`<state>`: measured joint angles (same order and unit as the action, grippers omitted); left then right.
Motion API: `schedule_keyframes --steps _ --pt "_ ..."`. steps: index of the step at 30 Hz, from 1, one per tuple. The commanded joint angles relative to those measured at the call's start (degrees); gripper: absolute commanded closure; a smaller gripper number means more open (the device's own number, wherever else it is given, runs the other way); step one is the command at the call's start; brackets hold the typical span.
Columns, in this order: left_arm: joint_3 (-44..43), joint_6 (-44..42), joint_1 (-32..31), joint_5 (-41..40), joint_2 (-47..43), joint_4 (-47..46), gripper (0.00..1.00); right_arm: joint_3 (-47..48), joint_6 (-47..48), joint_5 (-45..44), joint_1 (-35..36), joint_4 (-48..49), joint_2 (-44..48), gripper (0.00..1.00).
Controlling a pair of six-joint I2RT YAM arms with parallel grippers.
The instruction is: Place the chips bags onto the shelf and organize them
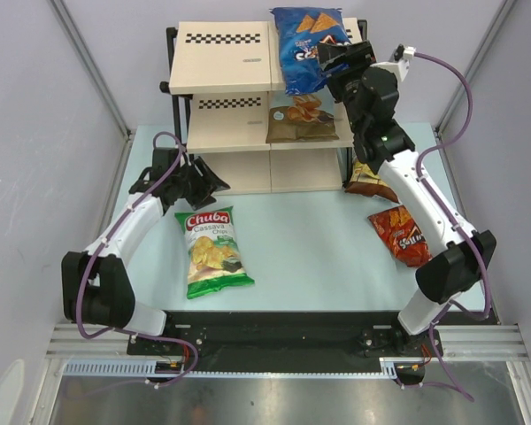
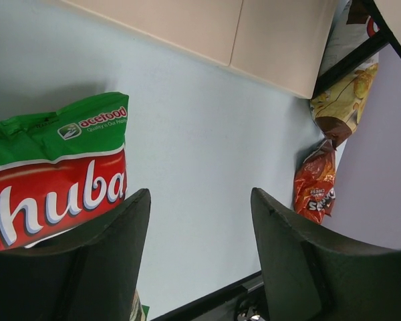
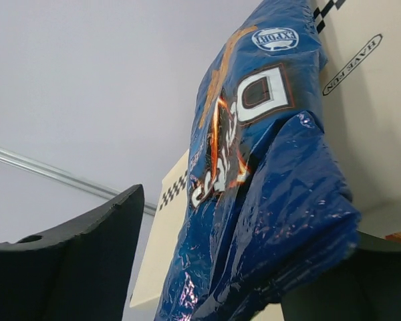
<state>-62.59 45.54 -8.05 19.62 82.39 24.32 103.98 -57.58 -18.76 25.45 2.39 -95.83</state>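
Note:
The large blue Doritos bag [image 1: 306, 49] lies on the right half of the shelf's [image 1: 221, 57] top board, hanging over its front edge. My right gripper [image 1: 333, 62] is at the bag's right side, open; in the right wrist view the bag [image 3: 267, 167] sits between the spread fingers [image 3: 87, 254], resting on the right one. A pale blue-and-brown bag [image 1: 301, 119] lies on the middle board. The green-white Chuba Cassava bag [image 1: 212, 251] lies flat on the table. My left gripper [image 1: 214, 183] hovers open just beyond its top edge [image 2: 53, 174], holding nothing.
A red Doritos bag [image 1: 400, 235] and a yellow-and-brown chips bag [image 1: 370, 181] lie on the table to the right of the shelf, under my right arm. The shelf's left halves and bottom tier [image 2: 254, 33] hold nothing. Grey walls close both sides.

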Motion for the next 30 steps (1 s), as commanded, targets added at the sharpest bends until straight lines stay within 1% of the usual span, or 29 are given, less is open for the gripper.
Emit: schedule_keyframes --steps 1,2,3,4,6,8,10,11,15,16,18,19,20,22,24,27,30 --pt "-1.4 -1.3 0.4 -1.2 -1.6 0.4 0.29 -3.8 2.0 0.8 -1.4 -5.5 2.4 0.24" --pt "-1.2 -1.3 0.4 -0.8 -2.0 0.1 0.25 -4.1 2.2 1.8 -1.8 -6.0 2.9 0.24" --pt "-1.0 -1.4 0.4 -0.5 -2.1 -0.4 0.25 -4.9 1.9 2.6 -2.7 -8.2 3.5 0.24" --pt "-1.0 -1.4 0.4 -0.5 -2.7 -0.3 0.22 -5.6 1.9 3.9 -3.1 -9.1 5.1 0.23" --pt "-1.7 -2.1 0.4 -2.5 -3.1 0.8 0.18 -9.0 2.3 5.0 -4.5 -10.1 7.3 0.22" --pt "-4.4 -4.3 0.6 -4.4 -3.3 3.1 0.17 -10.8 3.7 5.6 -5.2 -13.0 11.0 0.22" --pt "-6.2 -5.7 0.9 -7.7 -3.5 6.9 0.17 -12.2 8.2 4.8 -5.6 -16.1 12.9 0.22" --pt "-7.5 -6.9 1.0 -9.2 -3.8 8.0 0.16 -12.5 9.3 4.9 -5.8 -19.7 14.9 0.21" --pt "-7.8 -9.5 2.6 -15.1 -6.7 12.7 0.14 -14.9 17.7 4.2 -5.5 -27.3 19.4 0.21" --pt "-6.9 -9.9 3.0 -15.7 -7.6 13.8 0.12 -15.8 22.5 4.2 -5.3 -28.4 20.3 0.22" --pt "-4.9 -10.9 4.9 -16.0 -10.8 14.3 0.11 -16.2 26.5 4.7 -4.9 -33.0 21.6 0.21" --pt "-2.5 -11.2 5.7 -15.8 -12.1 14.9 0.11 -16.5 28.9 4.4 -4.8 -34.7 22.0 0.20" --pt "-1.1 -11.3 7.0 -15.8 -13.1 15.0 0.11 -16.9 29.4 3.8 -4.4 -37.9 23.0 0.20" --pt "2.3 -12.0 7.7 -15.5 -15.6 15.3 0.11 -18.4 29.7 3.3 -4.3 -39.3 24.2 0.19" --pt "3.3 -11.7 7.9 -15.5 -16.5 16.6 0.11 -19.4 29.1 3.6 -3.7 -39.6 25.3 0.19" --pt "5.9 -10.9 7.9 -13.7 -16.6 15.0 0.10 -19.6 29.9 5.2 -2.6 -39.5 25.5 0.20" --pt "8.0 -11.1 8.6 -10.9 -15.4 15.4 0.09 -19.6 30.5 7.7 -2.2 -40.7 25.7 0.19"
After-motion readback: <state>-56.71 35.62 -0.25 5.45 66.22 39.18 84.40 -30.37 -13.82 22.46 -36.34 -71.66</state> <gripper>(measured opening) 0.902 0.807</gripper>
